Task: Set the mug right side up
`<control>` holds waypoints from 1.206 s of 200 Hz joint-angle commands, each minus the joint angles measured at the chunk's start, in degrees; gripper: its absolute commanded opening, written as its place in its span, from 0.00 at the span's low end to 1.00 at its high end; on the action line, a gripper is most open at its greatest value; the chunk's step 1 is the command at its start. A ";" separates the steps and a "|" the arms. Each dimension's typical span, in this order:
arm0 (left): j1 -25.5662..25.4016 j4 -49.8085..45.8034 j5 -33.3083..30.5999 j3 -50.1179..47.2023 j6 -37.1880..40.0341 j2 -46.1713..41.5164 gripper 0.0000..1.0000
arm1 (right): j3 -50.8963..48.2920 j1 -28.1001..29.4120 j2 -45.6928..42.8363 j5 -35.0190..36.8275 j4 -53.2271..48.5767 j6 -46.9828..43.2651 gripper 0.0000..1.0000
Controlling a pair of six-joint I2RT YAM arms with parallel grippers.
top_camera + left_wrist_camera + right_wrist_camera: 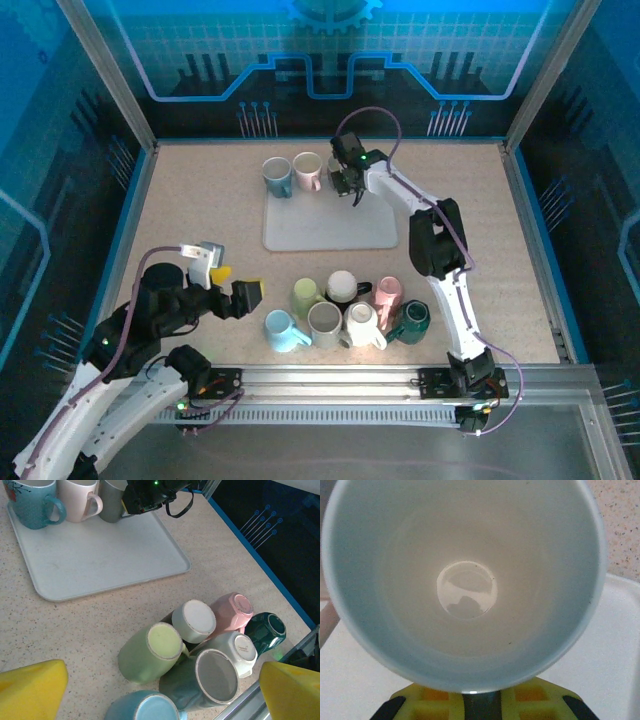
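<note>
At the tray's back edge, my right gripper (346,186) is shut on the rim of a grey mug (111,501). The mug stands mouth up beside a pink mug (307,170) and a blue mug (277,176). The right wrist view looks straight down into this mug (470,580), showing its pale inside and glossy bottom, with the yellow jaws of the right gripper (485,702) at its near rim. My left gripper (237,283) hangs open over the near left of the table. Nothing is held between its yellow fingers (30,692).
The white tray (330,230) lies mid-table. Several mugs huddle near the front edge, upside down or on their sides: green (305,295), white (342,285), pink (388,293), dark green (414,318), cream (363,325), grey (325,322), light blue (283,330). Blue walls enclose the table.
</note>
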 commanded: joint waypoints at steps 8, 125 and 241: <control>-0.52 -0.11 0.40 -0.67 1.49 0.93 0.99 | 3.94 -0.51 2.51 -0.84 -2.17 1.31 0.03; -0.48 -0.09 0.21 -0.71 1.48 1.56 0.99 | 0.00 0.22 0.08 -3.10 0.03 0.40 0.08; -0.51 -0.13 0.12 -0.59 1.42 2.07 0.99 | -1.67 0.22 -3.41 -2.58 -0.21 0.43 0.37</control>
